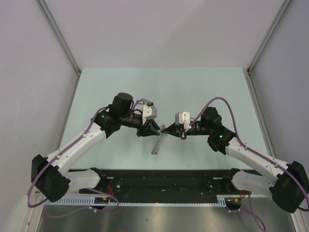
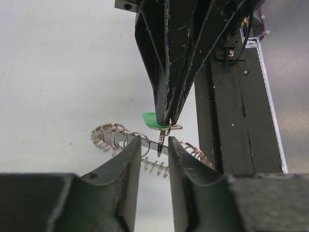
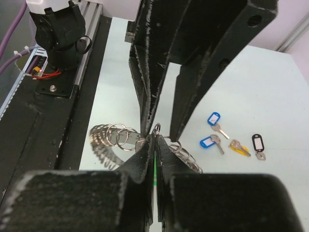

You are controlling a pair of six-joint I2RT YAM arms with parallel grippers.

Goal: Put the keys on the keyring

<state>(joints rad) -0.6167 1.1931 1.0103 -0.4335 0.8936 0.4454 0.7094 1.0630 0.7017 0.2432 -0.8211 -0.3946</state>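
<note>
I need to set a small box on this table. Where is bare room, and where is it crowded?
Bare: the far strip of table along the back wall, and the patches outside the left arm and the right arm, toward the side walls. Crowded: the middle, where the left gripper and right gripper meet at the keyring, with loose keys near it.

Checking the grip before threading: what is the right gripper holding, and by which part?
The right gripper, shut, pinches the green-tagged key by its tag end.

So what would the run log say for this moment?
right gripper: shut on green-tagged key | left gripper: open, straddling keyring | four other keys: on table
</note>
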